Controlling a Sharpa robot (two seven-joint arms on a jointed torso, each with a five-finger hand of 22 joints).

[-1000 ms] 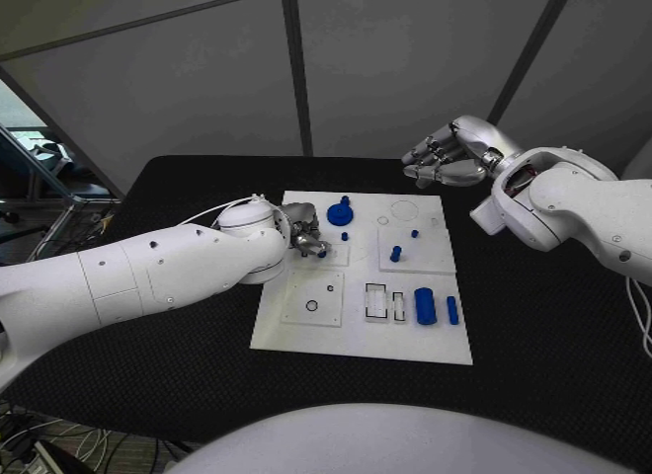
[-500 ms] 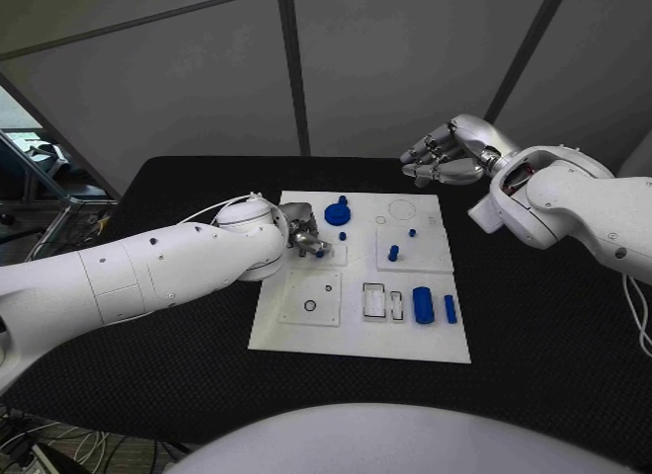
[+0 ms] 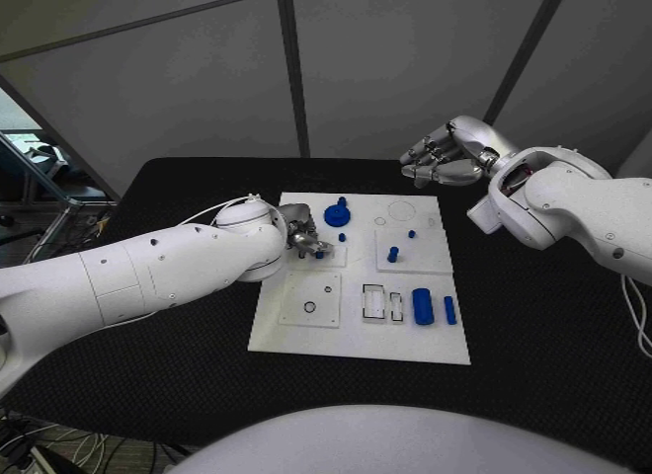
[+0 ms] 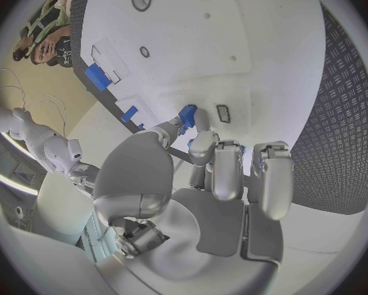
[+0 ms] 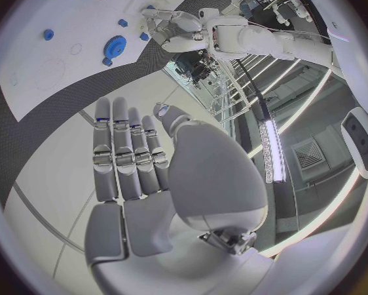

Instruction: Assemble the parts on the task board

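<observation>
On the black textured desk (image 3: pixel 155 385) the smooth white task board (image 3: pixel 358 341) carries a blue cylinder (image 3: pixel 423 306) near its front, the left hand (image 3: pixel 306 235) farther back pinches a small blue part (image 4: pixel 187 115) in its fingers over the board, and beyond it the right hand (image 3: pixel 443 158) hovers, fingers straight, empty

I count one task board (image 3: pixel 358 341), two hands, and about nine blue parts (image 3: pixel 423 305) on it.
</observation>
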